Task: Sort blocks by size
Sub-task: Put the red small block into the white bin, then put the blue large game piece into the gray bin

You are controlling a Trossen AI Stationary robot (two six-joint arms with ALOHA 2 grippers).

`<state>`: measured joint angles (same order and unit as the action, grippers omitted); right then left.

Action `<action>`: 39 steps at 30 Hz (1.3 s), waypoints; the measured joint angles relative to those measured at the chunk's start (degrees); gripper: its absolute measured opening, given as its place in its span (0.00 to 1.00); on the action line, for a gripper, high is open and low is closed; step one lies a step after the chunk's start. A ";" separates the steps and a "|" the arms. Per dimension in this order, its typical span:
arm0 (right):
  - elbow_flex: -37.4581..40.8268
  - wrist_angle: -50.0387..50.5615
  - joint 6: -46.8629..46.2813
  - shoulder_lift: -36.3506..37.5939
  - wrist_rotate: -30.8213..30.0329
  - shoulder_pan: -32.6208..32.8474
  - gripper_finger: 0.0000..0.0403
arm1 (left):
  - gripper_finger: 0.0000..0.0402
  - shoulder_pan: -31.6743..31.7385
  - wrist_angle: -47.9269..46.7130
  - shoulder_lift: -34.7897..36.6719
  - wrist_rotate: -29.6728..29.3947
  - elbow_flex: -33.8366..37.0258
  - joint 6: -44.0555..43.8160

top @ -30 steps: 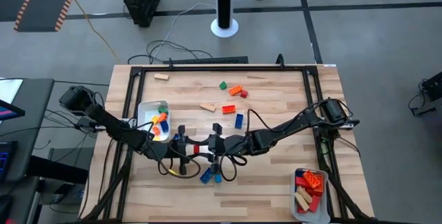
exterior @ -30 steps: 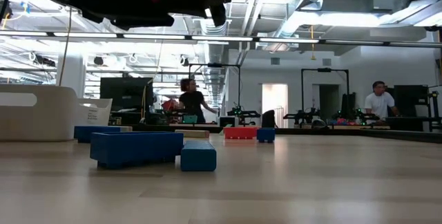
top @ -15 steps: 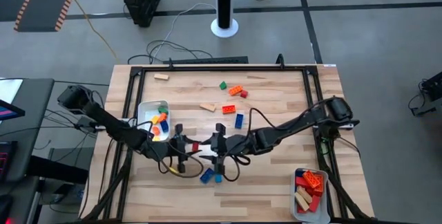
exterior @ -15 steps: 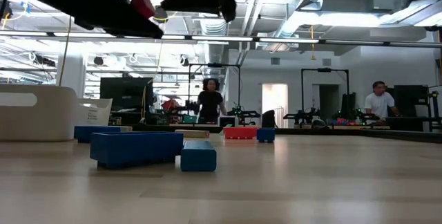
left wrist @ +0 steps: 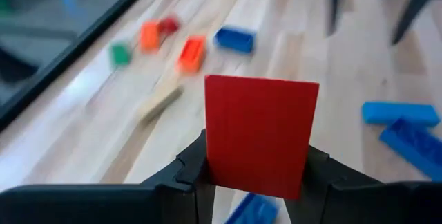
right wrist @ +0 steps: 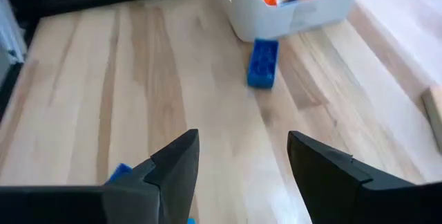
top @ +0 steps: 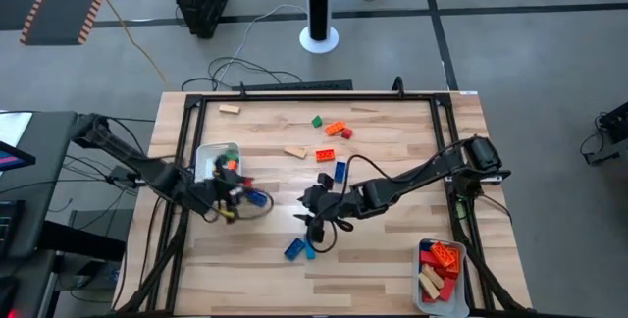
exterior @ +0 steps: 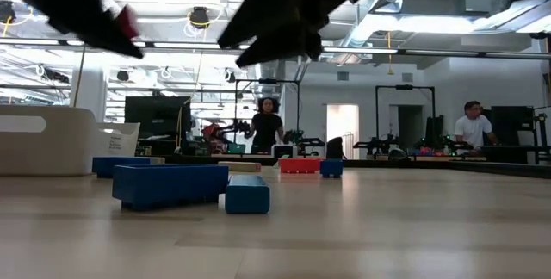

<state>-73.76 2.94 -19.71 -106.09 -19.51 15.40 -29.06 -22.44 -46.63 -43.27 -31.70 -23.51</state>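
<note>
**Q:** How far has the sorting got?

**A:** Partway, by the look of it. The left tray [top: 205, 153], at nine o'clock on the counter [top: 392, 259], holds a handful of small bricks in orange, yellow and green. The right tray [top: 426, 303], at five o'clock, holds larger red, orange and tan pieces.

**Q:** And what is in hand?

**A:** The left gripper [left wrist: 257, 182] pinches a red block [left wrist: 261, 134] between its fingers, hovering just beside the left tray, with a blue bar [top: 257, 198] lying on the counter next to it. The right gripper [right wrist: 238, 165] stands spread and empty near the middle of the counter.

**Q:** What remains?

**A:** Roughly ten pieces lie loose. A cluster sits toward twelve o'clock: a green block [top: 317, 121], orange bricks [top: 335, 129], a red cube [top: 346, 133], a tan wedge [top: 294, 152] and a blue brick [top: 340, 171]. Two blue blocks [top: 298, 249] lie at six o'clock, and a tan bar [top: 229, 109] at eleven o'clock. The job looks perhaps half done.
</note>
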 joint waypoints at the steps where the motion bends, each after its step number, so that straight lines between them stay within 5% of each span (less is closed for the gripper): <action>1: 0.02 0.77 -0.66 -0.06 0.01 0.06 0.62 | 0.31 0.00 -4.34 2.36 0.02 0.00 -2.65; 6: 0.02 0.70 -0.93 -0.12 -0.22 0.79 0.62 | 0.32 0.00 -24.90 11.57 0.15 0.00 -18.11; 11: 0.02 0.76 -0.81 -0.12 -0.18 1.18 0.62 | 0.32 0.02 -40.44 13.56 4.43 0.09 -32.39; 23: 0.02 -0.55 -0.32 -0.12 -0.19 1.60 0.62 | 0.52 0.70 -37.19 10.46 9.88 0.00 -33.16; 27: 0.02 -1.54 0.11 -0.12 -0.19 2.51 0.62 | 0.55 1.31 -34.85 9.38 10.26 0.00 -27.85; 31: -0.01 -2.71 0.44 -1.17 -0.10 2.71 0.62 | 0.55 1.31 -22.64 5.98 13.29 -0.17 -13.70; 39: -0.04 -3.98 0.45 -3.45 0.04 2.08 0.62 | 0.55 3.42 -13.47 -12.57 19.09 -3.98 3.29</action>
<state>-73.80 -1.05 -19.26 -109.54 -19.47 17.47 -25.63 -35.91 -59.19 -24.18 -35.68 -20.23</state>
